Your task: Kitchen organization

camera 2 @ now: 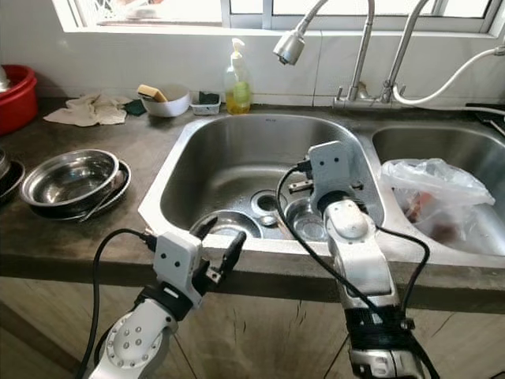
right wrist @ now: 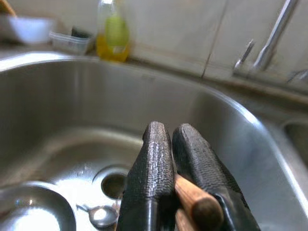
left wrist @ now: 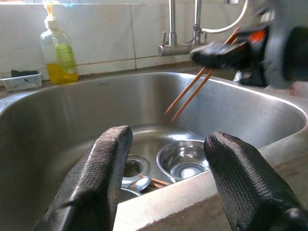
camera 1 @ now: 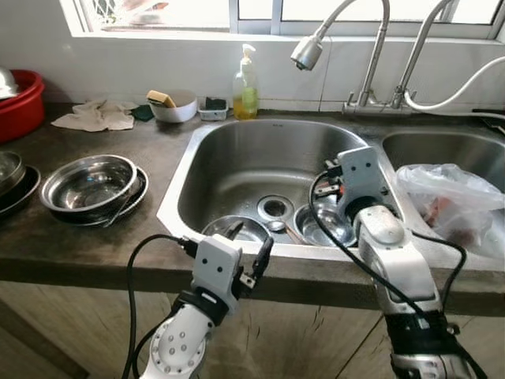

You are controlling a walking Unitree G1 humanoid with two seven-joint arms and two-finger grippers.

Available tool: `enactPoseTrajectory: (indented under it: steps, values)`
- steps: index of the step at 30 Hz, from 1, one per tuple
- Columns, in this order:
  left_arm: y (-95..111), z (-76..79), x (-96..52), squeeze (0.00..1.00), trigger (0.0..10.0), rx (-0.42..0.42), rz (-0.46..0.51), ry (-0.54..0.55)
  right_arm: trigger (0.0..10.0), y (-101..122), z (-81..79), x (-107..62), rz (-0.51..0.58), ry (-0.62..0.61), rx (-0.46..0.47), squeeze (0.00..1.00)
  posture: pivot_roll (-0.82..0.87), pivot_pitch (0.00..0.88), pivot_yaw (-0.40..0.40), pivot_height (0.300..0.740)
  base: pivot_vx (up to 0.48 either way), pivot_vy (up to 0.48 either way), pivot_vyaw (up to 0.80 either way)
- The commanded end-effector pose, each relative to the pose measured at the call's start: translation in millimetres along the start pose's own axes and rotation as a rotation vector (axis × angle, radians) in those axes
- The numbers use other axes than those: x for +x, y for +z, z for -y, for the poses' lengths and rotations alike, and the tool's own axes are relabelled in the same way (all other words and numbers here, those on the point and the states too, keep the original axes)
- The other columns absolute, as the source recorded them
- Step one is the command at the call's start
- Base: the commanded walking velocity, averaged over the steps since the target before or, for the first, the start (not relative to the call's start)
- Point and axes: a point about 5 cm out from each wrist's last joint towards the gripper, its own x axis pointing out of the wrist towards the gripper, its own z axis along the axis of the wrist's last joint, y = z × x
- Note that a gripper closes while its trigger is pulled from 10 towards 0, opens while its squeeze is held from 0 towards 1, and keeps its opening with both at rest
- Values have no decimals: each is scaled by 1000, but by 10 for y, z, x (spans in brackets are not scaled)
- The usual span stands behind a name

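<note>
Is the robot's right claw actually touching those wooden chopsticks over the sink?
Touching. In the right wrist view the right gripper has its two black fingers pressed together around the chopsticks; the left wrist view shows them hanging from it.

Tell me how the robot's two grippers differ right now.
The left gripper is open and holds nothing; the right gripper is shut on wooden chopsticks. The left gripper hovers at the near rim of the sink; the right gripper is raised over the basin, above a steel bowl. Both have black fingers and point into the sink.
</note>
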Motion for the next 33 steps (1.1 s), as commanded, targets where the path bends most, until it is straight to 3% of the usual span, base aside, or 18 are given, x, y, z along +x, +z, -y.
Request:
enactPoseTrajectory:
  steps: [1, 7, 19, 20, 21, 33]
  values:
    - [41, 14, -36, 0, 10000, 10, 4, 6, 10000, 1, -20, 89, -37, 40, -2, 0, 176, 99, -52, 740, 0, 0, 0]
    - [56, 8, -80, 0, 10000, 14, -7, 16, 10000, -101, -44, 266, -140, 79, -26, 0, 193, 126, -60, 740, 0, 0, 0]
    - [83, -4, -117, 0, 10000, 15, -21, 23, 10000, -339, -57, 287, -252, 65, -27, 0, 209, 164, -50, 740, 0, 0, 0]
    - [84, -6, -115, 0, 10000, 14, -23, 22, 10000, -370, -58, 270, -263, 65, -26, 176, 205, 164, -47, 740, 0, 0, 0]
    - [84, -4, -111, 0, 10000, 13, -24, 20, 10000, -390, -54, 255, -269, 63, -27, 1000, 204, 164, -48, 740, 0, 0, 0]
    - [78, -31, -67, 0, 10000, 20, -18, 23, 10000, -348, 10, 230, -232, 9, 0, 1000, 203, 138, -50, 740, 0, 0, 0]
